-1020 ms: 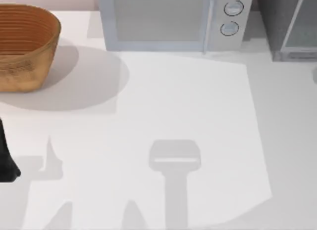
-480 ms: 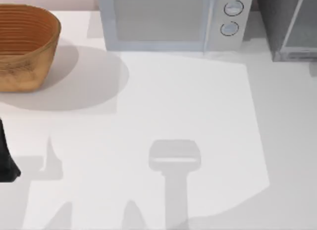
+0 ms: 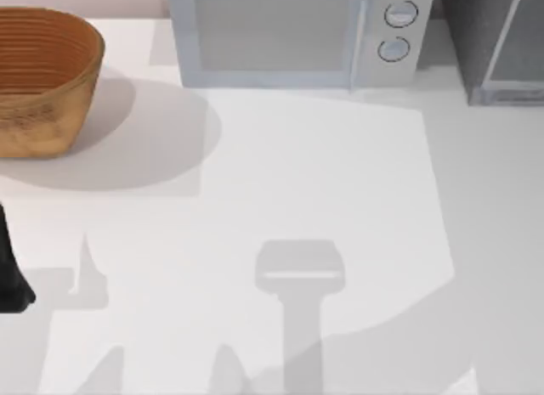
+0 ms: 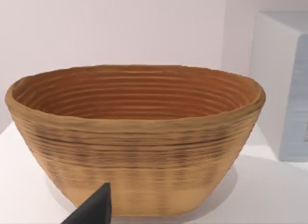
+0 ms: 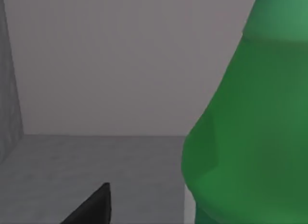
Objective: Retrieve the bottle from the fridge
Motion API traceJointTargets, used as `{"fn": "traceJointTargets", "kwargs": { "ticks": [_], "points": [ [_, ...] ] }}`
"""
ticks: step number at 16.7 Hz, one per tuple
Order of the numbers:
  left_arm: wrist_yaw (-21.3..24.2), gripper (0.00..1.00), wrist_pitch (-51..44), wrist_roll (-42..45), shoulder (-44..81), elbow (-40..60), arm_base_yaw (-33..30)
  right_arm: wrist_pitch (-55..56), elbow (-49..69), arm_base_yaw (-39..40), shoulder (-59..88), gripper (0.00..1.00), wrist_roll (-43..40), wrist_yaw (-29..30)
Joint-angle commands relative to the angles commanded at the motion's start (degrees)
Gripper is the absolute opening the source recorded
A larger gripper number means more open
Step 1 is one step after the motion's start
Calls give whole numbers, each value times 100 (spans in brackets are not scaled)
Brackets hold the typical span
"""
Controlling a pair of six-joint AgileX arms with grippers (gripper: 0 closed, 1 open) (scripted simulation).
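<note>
Bottle: in our right wrist view the bright green bottle (image 5: 250, 127) stands very close in front of our right gripper, on a grey floor with grey walls behind it
Right gripper: one dark fingertip (image 5: 94, 207) shows; we cannot tell its grip
Left arm: at the table's left edge (image 3: 10, 276); wicker basket (image 4: 134, 137) just ahead of it; grip unclear
Fridge: far right corner (image 3: 501, 42), beside the microwave (image 3: 289, 34)
</note>
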Motion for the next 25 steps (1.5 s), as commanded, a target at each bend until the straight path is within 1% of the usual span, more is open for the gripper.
{"fn": "traceJointTargets", "kwargs": {
  "ticks": [3, 16, 17, 25],
  "points": [
    [0, 100, 0, 0, 0, 0, 0, 0, 0, 0, 0, 100, 0, 0],
    [0, 100, 0, 0, 0, 0, 0, 0, 0, 0, 0, 2, 0, 0],
    [0, 100, 0, 0, 0, 0, 0, 0, 0, 0, 0, 0, 0, 0],
    [0, 100, 0, 0, 0, 0, 0, 0, -5, -16, -4, 0, 9, -2]
  ]
}}
